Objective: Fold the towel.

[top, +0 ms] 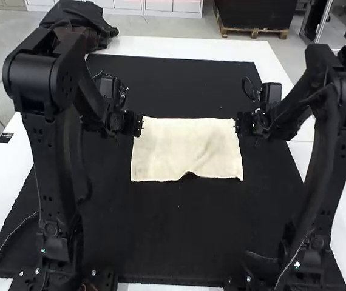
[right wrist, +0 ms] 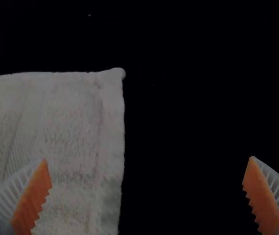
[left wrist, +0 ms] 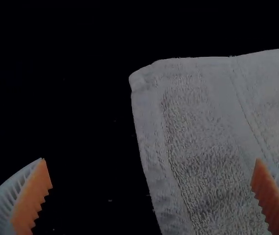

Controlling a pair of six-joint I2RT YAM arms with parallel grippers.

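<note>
Plainly, the towel [top: 179, 150] lies spread, far corners near both pairs of wide-set jaws

Both arms [top: 54, 163] bent, jaws wide open

See the towel [top: 182, 148] on the mat [top: 179, 242], between the left gripper [top: 140, 125] near its far left corner and the right gripper [top: 236, 125] near its far right. Find the table [top: 185, 47] beneath the mat.

Cream towel [top: 185, 148], spread nearly flat, near edge rumpled, on black cloth [top: 179, 242]
</note>
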